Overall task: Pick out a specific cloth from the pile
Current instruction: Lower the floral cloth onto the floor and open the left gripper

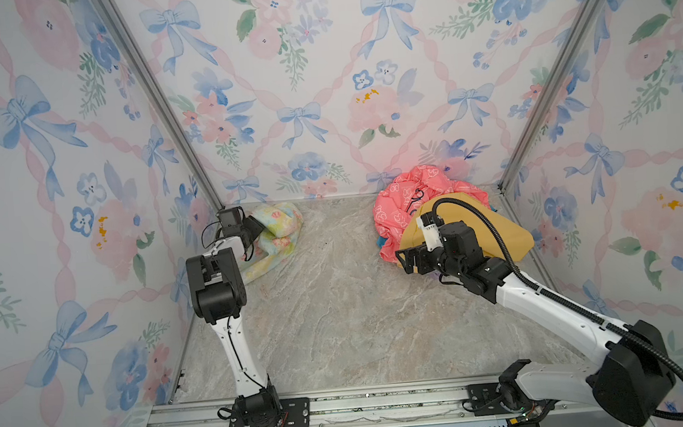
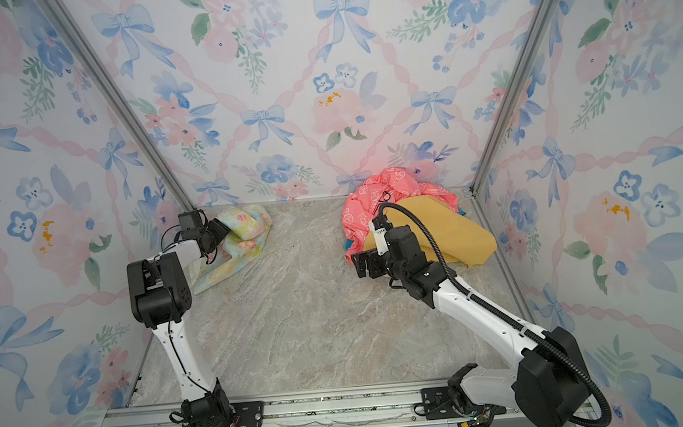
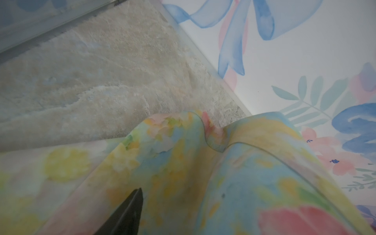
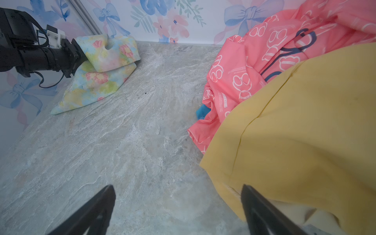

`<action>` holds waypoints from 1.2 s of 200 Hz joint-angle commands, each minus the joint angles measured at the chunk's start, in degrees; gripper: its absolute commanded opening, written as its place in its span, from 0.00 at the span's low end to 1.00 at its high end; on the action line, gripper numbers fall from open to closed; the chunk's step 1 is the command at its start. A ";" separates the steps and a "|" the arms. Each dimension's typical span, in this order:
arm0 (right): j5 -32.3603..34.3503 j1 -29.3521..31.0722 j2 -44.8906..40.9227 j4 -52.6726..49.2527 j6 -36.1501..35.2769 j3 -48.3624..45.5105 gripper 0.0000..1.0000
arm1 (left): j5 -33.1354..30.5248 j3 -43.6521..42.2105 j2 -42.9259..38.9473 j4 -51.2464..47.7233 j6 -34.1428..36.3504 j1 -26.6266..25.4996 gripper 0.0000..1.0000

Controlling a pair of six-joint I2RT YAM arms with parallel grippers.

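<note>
The cloth [image 1: 278, 232], pastel yellow, mint and blue with pink flowers, lies crumpled in the back left corner, apart from the pile. My left gripper [image 1: 259, 227] is at its left side. In the left wrist view one black finger [image 3: 132, 209] stands off to the side and the cloth [image 3: 183, 162] drapes over the rest, so the jaws look open. The pile sits at the back right: a coral-pink printed cloth [image 1: 406, 205] under a mustard-yellow one [image 1: 478, 228]. My right gripper [image 4: 177, 193] is open at the pile's front edge, with bare table and the mustard-yellow cloth's edge between its fingers.
The marble-look table [image 1: 339, 314] is boxed in by flowered walls, with metal posts [image 1: 165, 111] in the back corners. A blue scrap [image 4: 203, 112] pokes out under the pink cloth. A metal rail [image 1: 367, 408] carrying both arm bases runs along the front.
</note>
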 commanded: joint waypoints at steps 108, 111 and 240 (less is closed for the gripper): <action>0.10 -0.60 -4.43 -0.61 0.21 -1.94 0.99 | 5.52 3.91 -7.09 -2.48 1.74 1.14 0.96; 0.19 -0.60 -4.55 -0.64 0.28 -2.07 0.99 | 5.60 3.86 -7.17 -2.62 1.93 1.14 0.95; 4.16 -3.64 -14.31 -1.76 -4.70 -6.39 0.97 | 3.59 -8.56 -24.02 1.21 15.03 -2.24 0.98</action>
